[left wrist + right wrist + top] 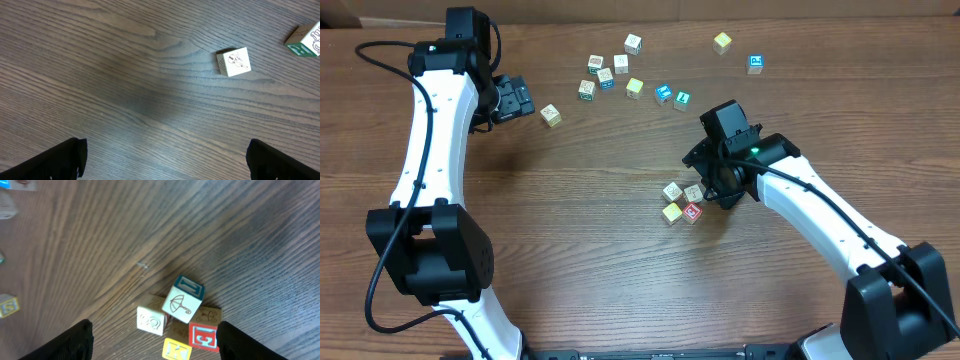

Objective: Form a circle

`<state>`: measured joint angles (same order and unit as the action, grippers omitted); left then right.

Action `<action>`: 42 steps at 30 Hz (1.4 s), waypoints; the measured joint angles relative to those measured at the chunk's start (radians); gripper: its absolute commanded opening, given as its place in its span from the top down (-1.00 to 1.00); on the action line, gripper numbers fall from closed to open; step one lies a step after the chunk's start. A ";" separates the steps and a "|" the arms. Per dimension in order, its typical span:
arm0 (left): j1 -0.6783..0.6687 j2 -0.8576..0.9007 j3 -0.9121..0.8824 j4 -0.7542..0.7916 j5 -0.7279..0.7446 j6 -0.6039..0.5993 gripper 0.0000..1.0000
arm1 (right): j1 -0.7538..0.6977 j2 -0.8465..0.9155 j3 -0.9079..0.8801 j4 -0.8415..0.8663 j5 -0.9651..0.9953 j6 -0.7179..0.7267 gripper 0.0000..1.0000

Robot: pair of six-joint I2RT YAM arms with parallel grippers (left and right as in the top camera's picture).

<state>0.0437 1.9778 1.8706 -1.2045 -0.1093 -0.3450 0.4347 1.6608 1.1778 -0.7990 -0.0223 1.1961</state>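
The circle (pixel 682 201) is a tight clump of small printed cubes right of the table's middle. In the right wrist view a white cube (pixel 151 319), an umbrella cube (pixel 210 314), a red-marked cube (pixel 203 336) and a yellow K cube (pixel 176 350) sit packed together. The umbrella cube with a teal face (pixel 182 301) sits on the table beside the others. My right gripper (pixel 156 345) hovers above the clump, open. In that view its right finger (pixel 240 340) looks close beside the red-marked cube and its left finger (pixel 75 342) stands well apart. My left gripper (pixel 165 165) hangs open over bare wood at the far left.
A cream cube (pixel 233 61) lies just ahead of the left gripper (pixel 515 98), with another cube (pixel 305 40) further right. Several loose cubes are scattered along the back (pixel 605 75), among them teal ones (pixel 672 96) and a blue one (pixel 756 64).
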 measured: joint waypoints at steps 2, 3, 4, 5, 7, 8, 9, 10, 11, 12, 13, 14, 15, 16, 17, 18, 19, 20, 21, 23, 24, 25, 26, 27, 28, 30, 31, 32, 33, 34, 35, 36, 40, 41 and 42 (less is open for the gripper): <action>0.000 0.000 0.000 0.000 0.000 0.000 -0.99 | 0.000 0.031 0.000 0.002 -0.002 0.004 -0.51; 0.000 0.000 0.000 0.000 0.000 0.000 -0.99 | 0.000 0.047 0.000 0.002 -0.005 0.004 -0.51; 0.000 0.000 0.000 0.000 0.000 0.000 -0.99 | 0.000 0.066 0.000 0.002 -0.008 0.005 -0.50; 0.000 0.000 0.000 0.000 0.000 0.000 -0.99 | 0.000 0.084 0.000 0.003 -0.012 0.005 -0.48; 0.000 0.000 0.000 0.000 0.000 0.000 -0.99 | 0.000 0.113 0.000 0.001 -0.018 0.009 -0.44; 0.000 0.000 0.000 0.000 0.000 0.000 -0.99 | 0.000 0.121 0.000 -0.003 -0.020 0.016 -0.44; 0.000 0.000 0.000 0.000 0.000 0.000 -0.99 | 0.000 0.125 0.000 -0.009 -0.023 0.022 -0.44; 0.000 0.000 0.000 0.000 0.000 0.000 -0.99 | 0.000 0.127 0.000 -0.014 -0.023 0.030 -0.44; 0.000 0.000 0.000 0.000 0.000 0.000 -0.99 | 0.000 0.127 0.000 -0.016 -0.023 0.035 -0.44; 0.000 0.000 0.000 0.000 0.000 0.000 -0.99 | 0.000 0.127 0.000 -0.016 -0.023 0.039 -0.43; 0.000 0.000 0.000 0.000 0.000 0.000 -0.99 | 0.000 0.127 0.000 -0.017 -0.024 0.043 -0.43; 0.000 0.000 0.000 0.000 0.000 0.000 -0.99 | 0.000 0.127 0.000 -0.017 -0.023 0.046 -0.41; 0.000 0.000 0.000 0.000 0.000 0.000 -0.99 | 0.000 0.127 0.000 -0.016 -0.023 0.049 -0.40; 0.000 0.000 0.000 0.000 0.000 0.000 -0.99 | 0.000 0.127 0.000 -0.016 -0.022 0.055 -0.40; 0.000 0.000 0.000 0.000 0.000 0.000 -0.99 | 0.000 0.127 0.000 -0.017 -0.022 0.061 -0.40; 0.000 0.000 0.000 0.000 0.000 0.000 -0.99 | 0.000 0.127 -0.002 -0.015 -0.021 0.069 -0.40; 0.000 0.000 0.000 0.000 0.000 0.000 -0.99 | 0.000 0.127 -0.004 -0.013 -0.019 0.072 -0.40; 0.000 0.000 0.000 0.000 0.000 0.000 -0.99 | 0.000 0.127 -0.008 -0.008 -0.016 0.076 -0.40; 0.000 0.000 0.000 0.000 0.000 0.000 -0.99 | 0.000 0.127 -0.014 -0.002 -0.012 0.080 -0.41; 0.000 0.000 0.000 0.000 0.000 0.000 -0.99 | 0.000 0.127 -0.023 0.006 -0.003 0.085 -0.40; 0.000 0.000 0.000 0.000 0.000 0.000 -0.99 | 0.000 0.127 -0.027 0.011 -0.001 0.087 -0.40; 0.000 0.000 0.000 0.000 0.000 0.000 -0.99 | 0.000 0.127 -0.028 0.014 0.002 0.088 -0.41; 0.000 0.000 0.000 0.000 0.000 0.000 -0.99 | 0.000 0.127 -0.028 0.016 0.004 0.088 -0.40; 0.000 0.000 0.000 0.000 0.000 0.000 -0.99 | 0.000 0.127 -0.028 0.019 0.004 0.087 -0.41; 0.000 0.000 0.000 0.000 0.000 0.000 -0.99 | 0.000 0.127 -0.028 0.021 0.005 0.088 -0.41; 0.000 0.000 0.000 0.000 0.000 0.000 -0.99 | 0.000 0.127 -0.028 0.021 0.005 0.087 -0.42; 0.000 0.000 0.000 0.000 0.000 0.000 -0.99 | 0.000 0.127 -0.028 0.021 0.007 0.088 -0.42; 0.000 0.000 0.000 0.000 0.000 0.000 -0.99 | 0.002 0.127 -0.028 0.021 0.008 0.087 -0.42; 0.000 0.000 0.000 0.000 0.000 0.000 -0.99 | 0.005 0.127 -0.028 0.021 0.011 0.087 -0.43; 0.000 0.000 0.000 0.000 0.000 0.000 -0.99 | 0.007 0.127 -0.028 0.021 0.013 0.087 -0.43; 0.000 0.000 0.000 0.000 0.000 0.000 -0.99 | 0.013 0.127 -0.028 0.021 0.016 0.088 -0.43; 0.000 0.000 0.000 0.000 0.000 0.000 -0.99 | 0.019 0.127 -0.028 0.023 0.021 0.088 -0.43; 0.000 0.000 0.000 0.000 0.000 0.000 -0.99 | 0.051 0.129 -0.028 0.049 0.031 0.089 -0.42; 0.000 0.000 0.000 0.000 0.000 0.000 -0.99 | 0.056 0.130 -0.028 0.053 0.033 0.090 -0.42; 0.000 0.000 0.000 0.000 0.000 0.000 -0.99 | 0.060 0.130 -0.028 0.057 0.038 0.092 -0.41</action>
<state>0.0437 1.9778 1.8706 -1.2049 -0.1093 -0.3450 0.4950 1.7908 1.1496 -0.7418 0.0154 1.2881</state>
